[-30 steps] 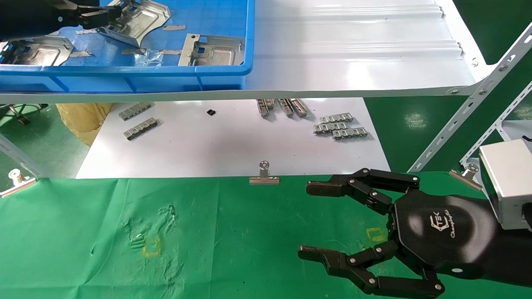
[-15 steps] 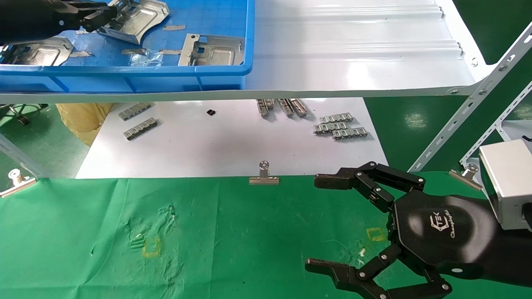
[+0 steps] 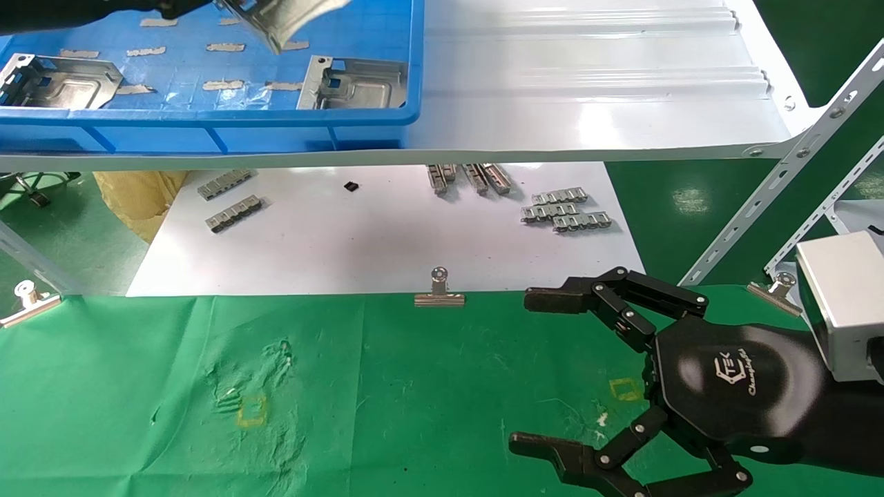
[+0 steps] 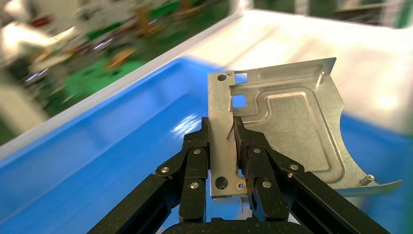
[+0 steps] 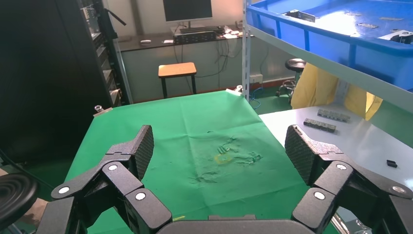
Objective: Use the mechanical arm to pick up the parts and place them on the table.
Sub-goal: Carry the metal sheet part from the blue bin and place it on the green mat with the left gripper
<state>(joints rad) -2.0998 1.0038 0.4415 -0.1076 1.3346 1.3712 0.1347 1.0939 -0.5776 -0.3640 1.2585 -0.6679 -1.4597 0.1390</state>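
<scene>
Above the blue tray (image 3: 207, 124), head view: your left gripper (image 3: 173, 7) lifts one part (image 3: 280, 21); two parts (image 3: 59, 81) remain, table (image 3: 414, 414) bare. Left wrist: fingers (image 4: 255, 161) clamp its folded edge. Right wrist: right gripper (image 5: 219, 151) spread, holding nothing.

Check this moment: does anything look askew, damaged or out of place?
Only the green cloth of the table looks off: it is wrinkled and scuffed around the left yellow square outline. The part sits firmly in the left end effector.
</scene>
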